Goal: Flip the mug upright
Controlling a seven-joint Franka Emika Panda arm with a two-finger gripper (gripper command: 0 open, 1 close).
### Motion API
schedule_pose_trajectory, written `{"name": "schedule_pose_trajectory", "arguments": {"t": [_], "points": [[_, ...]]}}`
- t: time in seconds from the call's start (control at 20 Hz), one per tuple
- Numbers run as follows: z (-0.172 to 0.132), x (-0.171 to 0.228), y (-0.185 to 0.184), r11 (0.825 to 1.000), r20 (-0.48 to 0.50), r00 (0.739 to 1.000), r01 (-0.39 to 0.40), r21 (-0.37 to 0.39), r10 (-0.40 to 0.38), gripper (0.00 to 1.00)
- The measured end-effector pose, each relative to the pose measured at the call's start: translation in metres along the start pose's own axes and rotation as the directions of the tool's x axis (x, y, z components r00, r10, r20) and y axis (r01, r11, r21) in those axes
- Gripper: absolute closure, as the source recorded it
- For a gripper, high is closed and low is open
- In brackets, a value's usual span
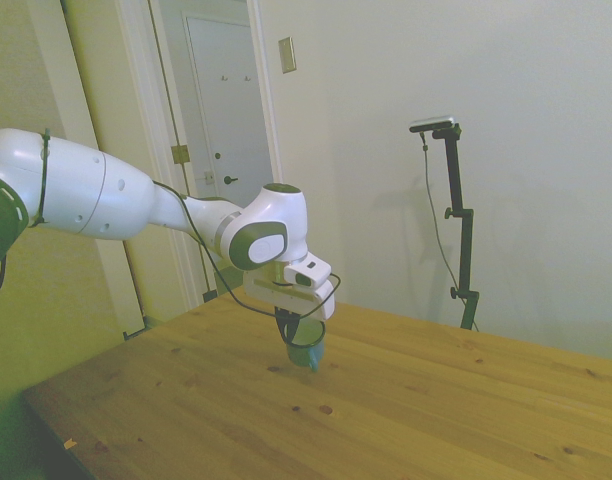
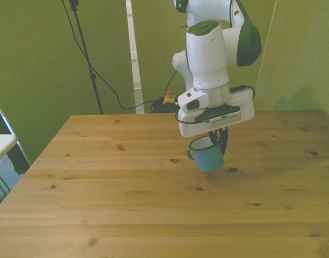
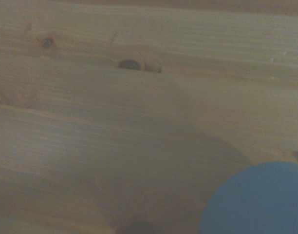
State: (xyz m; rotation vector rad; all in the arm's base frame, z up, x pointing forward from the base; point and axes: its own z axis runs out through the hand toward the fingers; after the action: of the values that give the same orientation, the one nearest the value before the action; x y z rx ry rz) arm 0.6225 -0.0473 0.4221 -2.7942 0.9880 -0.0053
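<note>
My claw (image 2: 221, 141) hangs over the middle of the wooden table (image 2: 100, 204), clamped on the one teal mug (image 2: 208, 156), mouth up and tilted, with its small loop handle (image 2: 190, 155) toward the front view's left; my dark fingers (image 2: 223, 141) show plainly between the wrist plate and the mug, one inside the rim and one outside; whether the base touches the wood I cannot tell; the wrist view is blurred, catching one corner of the mug (image 3: 253, 200), cut off at the edge, above the knotted boards (image 3: 129, 64); one arm, one mug, one table.
</note>
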Motion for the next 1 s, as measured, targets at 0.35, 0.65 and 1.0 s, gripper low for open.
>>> {"name": "schedule_pose_trajectory", "arguments": {"t": [0.35,0.65,1.0], "points": [[0.009,0.017,-0.028,0.993,0.032,0.999,-0.039,-0.115,0.043,1.00],[0.025,0.043,-0.023,0.988,0.032,0.997,-0.064,-0.139,0.069,1.00],[0.029,0.050,-0.016,0.986,0.041,0.996,-0.077,-0.149,0.084,1.00]]}}
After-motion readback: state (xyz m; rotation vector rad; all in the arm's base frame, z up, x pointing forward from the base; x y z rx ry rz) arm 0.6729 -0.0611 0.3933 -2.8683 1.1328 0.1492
